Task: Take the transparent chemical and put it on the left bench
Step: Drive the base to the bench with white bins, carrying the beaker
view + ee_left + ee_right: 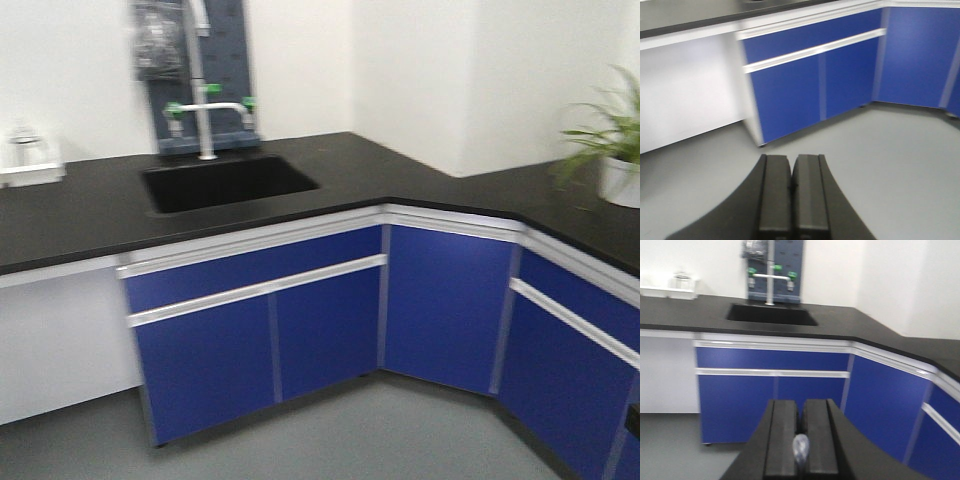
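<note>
In the right wrist view my right gripper [800,402] is shut, and a small translucent rounded bulb [801,450] sticks up between its black fingers. It looks like the pipette end of the transparent chemical; the glass vessel itself is hidden below the fingers. In the left wrist view my left gripper [791,159] is shut with nothing between its pads, held over the grey floor. Neither gripper shows in the front view. The left bench with three white bins is out of view.
A black worktop [400,170] with a sink [228,182], a green-handled tap [207,110] and blue cabinets [330,320] wraps round the corner ahead. A white tray with clear glassware [30,160] stands at its far left, a potted plant [615,150] at right. Grey floor [350,430] lies in front.
</note>
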Motion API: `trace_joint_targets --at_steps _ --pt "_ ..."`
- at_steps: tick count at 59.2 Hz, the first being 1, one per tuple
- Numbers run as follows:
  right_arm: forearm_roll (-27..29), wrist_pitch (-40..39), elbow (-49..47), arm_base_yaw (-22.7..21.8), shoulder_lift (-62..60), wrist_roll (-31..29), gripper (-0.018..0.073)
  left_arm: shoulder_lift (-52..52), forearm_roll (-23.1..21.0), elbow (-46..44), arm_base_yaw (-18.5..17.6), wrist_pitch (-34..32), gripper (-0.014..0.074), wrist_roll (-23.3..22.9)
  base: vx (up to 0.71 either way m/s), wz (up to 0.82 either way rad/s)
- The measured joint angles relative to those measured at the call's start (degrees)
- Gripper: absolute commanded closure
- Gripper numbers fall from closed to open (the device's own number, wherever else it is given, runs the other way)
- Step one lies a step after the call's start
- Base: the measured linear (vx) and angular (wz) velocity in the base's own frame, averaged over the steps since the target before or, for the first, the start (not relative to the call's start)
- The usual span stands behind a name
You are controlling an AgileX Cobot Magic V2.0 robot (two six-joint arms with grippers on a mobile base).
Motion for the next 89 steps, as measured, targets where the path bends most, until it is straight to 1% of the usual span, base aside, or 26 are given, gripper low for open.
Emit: trace_joint_targets --at_steps 34,89 --pt "0.0 0.0 0.0 0.0 0.0 0.0 0.0562 0.0 0.0 0.0 0.0 0.0 0.0600 0.0 0.10 0.74" --pt "0.0 0.0 0.0 0.0 0.0 0.0 0.0562 0.0 0.0 0.0 0.0 0.0 0.0600 0.0 0.29 0.57"
